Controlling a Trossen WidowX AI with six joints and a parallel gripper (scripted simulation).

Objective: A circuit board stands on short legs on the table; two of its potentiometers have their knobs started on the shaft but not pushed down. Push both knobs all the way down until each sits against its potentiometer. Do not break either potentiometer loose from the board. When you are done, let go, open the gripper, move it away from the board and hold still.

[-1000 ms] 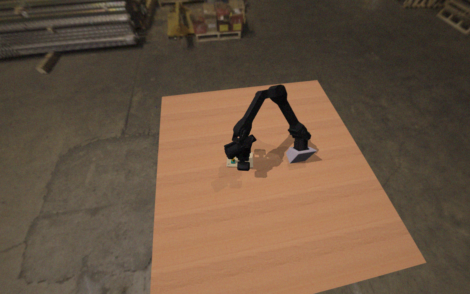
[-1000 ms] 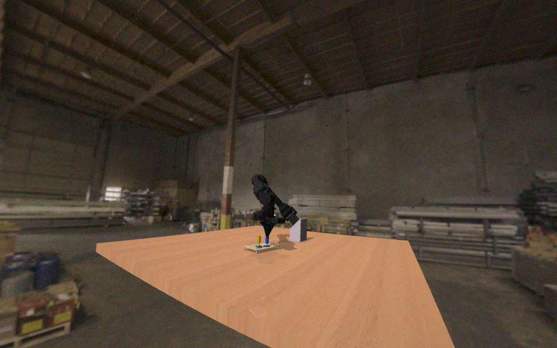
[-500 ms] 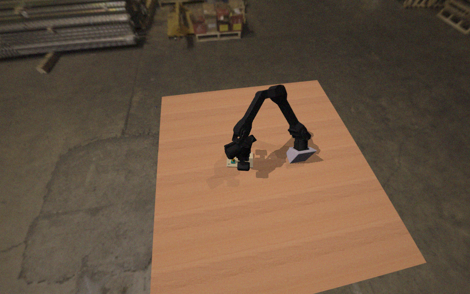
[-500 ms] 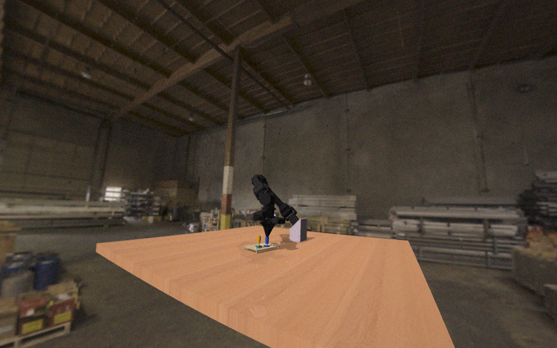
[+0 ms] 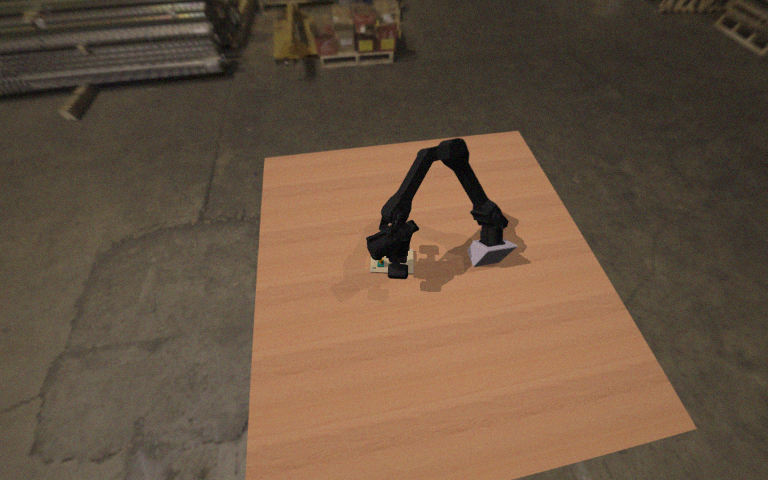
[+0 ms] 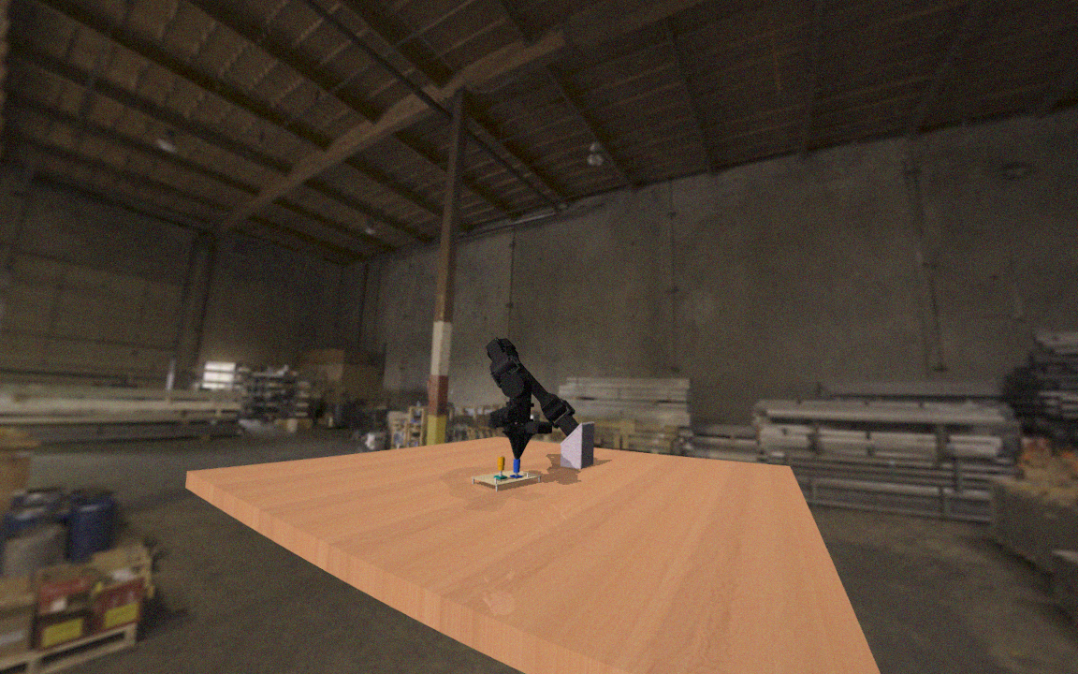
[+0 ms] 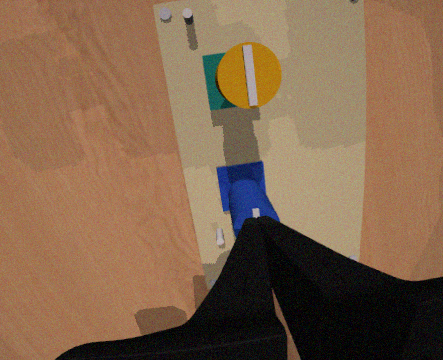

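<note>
The pale circuit board (image 7: 326,110) (image 6: 484,480) stands on short legs. The yellow knob (image 7: 266,75) (image 6: 501,462) is over the teal potentiometer (image 7: 212,90); in the exterior view it stands tall above the board. The blue knob (image 7: 251,202) (image 6: 516,468) is over the blue potentiometer (image 7: 222,185). My gripper (image 7: 256,227) (image 6: 517,458) is shut with nothing between its fingers, its tips at the top of the blue knob. The tips hide part of the knob's top. Whether the blue knob sits against its potentiometer is too small to tell.
The board lies on the wooden table (image 5: 435,370) (image 6: 610,569). The arm's pale wedge-shaped base (image 5: 488,253) (image 6: 576,448) stands on the same table, beyond the board in the exterior view. Small pins (image 7: 220,236) stick up beside the potentiometers.
</note>
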